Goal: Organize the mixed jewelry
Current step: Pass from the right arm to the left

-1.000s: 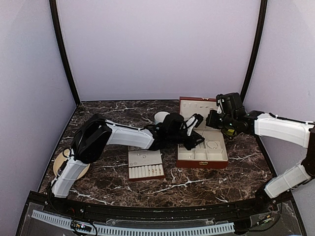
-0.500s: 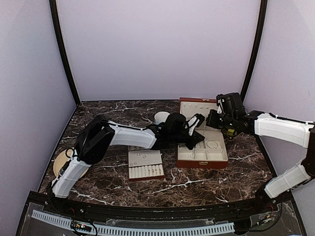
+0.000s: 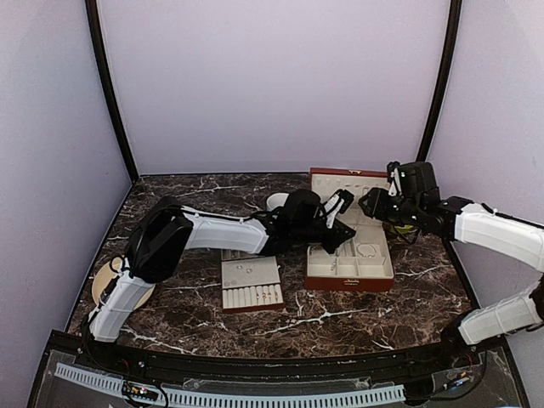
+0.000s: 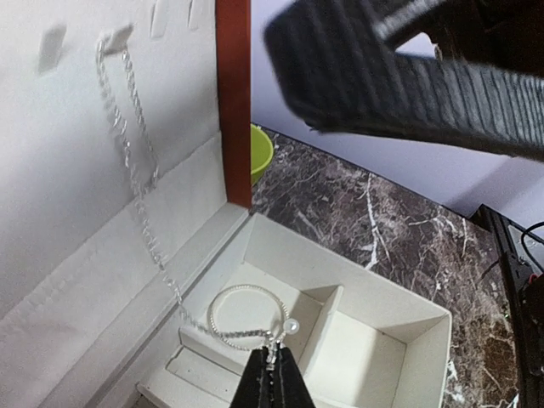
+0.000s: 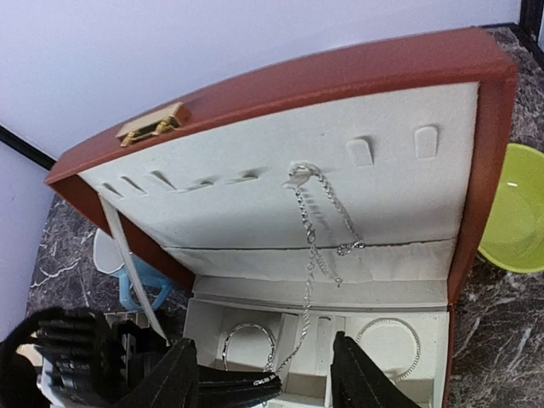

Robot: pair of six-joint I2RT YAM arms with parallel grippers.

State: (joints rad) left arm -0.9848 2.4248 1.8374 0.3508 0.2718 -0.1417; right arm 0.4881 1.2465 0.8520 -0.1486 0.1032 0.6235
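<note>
A fine silver chain point(image 4: 140, 195) hangs from a hook on the cream lid lining of the red-brown box point(image 5: 340, 76). It runs down to my left gripper point(image 4: 272, 364), which is shut on its lower end just above the box's compartments. A thin bangle with a pearl point(image 4: 223, 299) lies in the compartment below. In the right wrist view the chain point(image 5: 308, 246) drops between two bangles point(image 5: 251, 325) point(image 5: 387, 320). My right gripper point(image 5: 268, 376) is open in front of the lid and holds nothing. From above, the left gripper point(image 3: 344, 228) is over the box and the right gripper point(image 3: 371, 204) is at the lid's right edge.
A cream slotted tray point(image 3: 251, 296) with small pieces sits left of the box point(image 3: 348, 279). A green bowl point(image 5: 514, 212) stands right of the lid. A white cup point(image 3: 276, 201) is behind the left arm, and a round disc point(image 3: 106, 280) lies at the far left.
My right gripper has opened and drawn back to the right, away from the lid. My left gripper has shut on the chain's lower end and lifted slightly.
</note>
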